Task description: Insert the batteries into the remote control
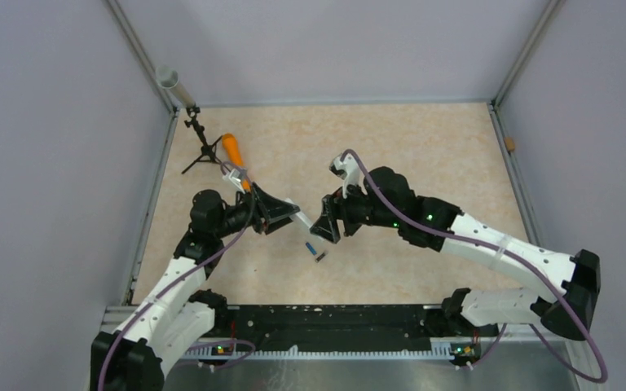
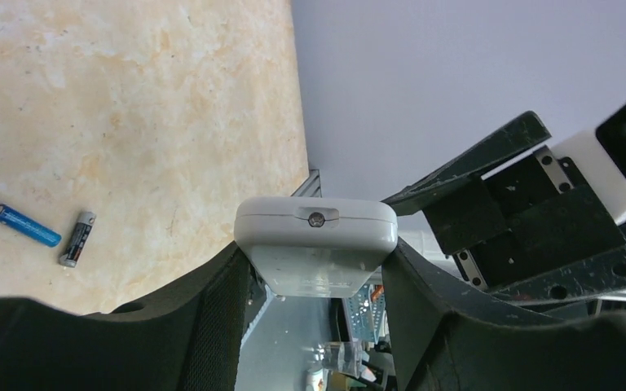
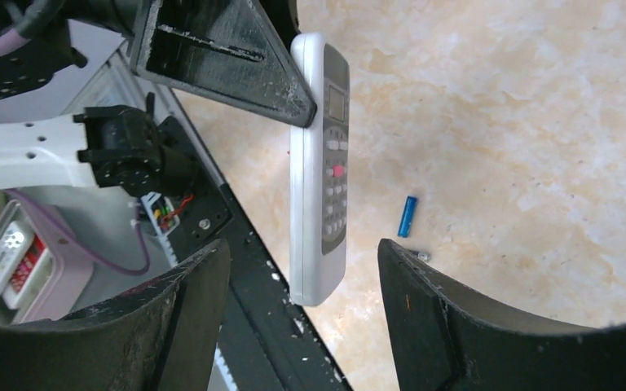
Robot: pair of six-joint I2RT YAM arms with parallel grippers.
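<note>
Left claw [image 1: 295,213] clamped, right claw [image 1: 326,226] open opposite

Quick tally, here we go. Arms: 2, left arm [image 1: 175,281] & right arm [image 1: 489,244]. Grippers: 2 as well, left gripper [image 1: 287,213], right gripper [image 1: 327,224], w/ 2 fingers [image 3: 448,326] each, so 4 total. Remote [image 2: 315,244]: just 1. Batteries: 2, i.e. 1 blue battery [image 2: 24,226] + 1 dark battery [image 2: 77,239]. Orange cylinder [image 1: 231,147]: 1. Black tripod [image 1: 202,151]: 1. Grey tube [image 1: 171,81]: 1. Tan bit [image 1: 509,145] at the right rail: 1, too small to ID. Table [image 1: 424,147]: 1. On the remote's face: 1 screen [image 3: 336,102], 1 red btn [image 3: 338,171]; the grey btns are too small to count.
</note>
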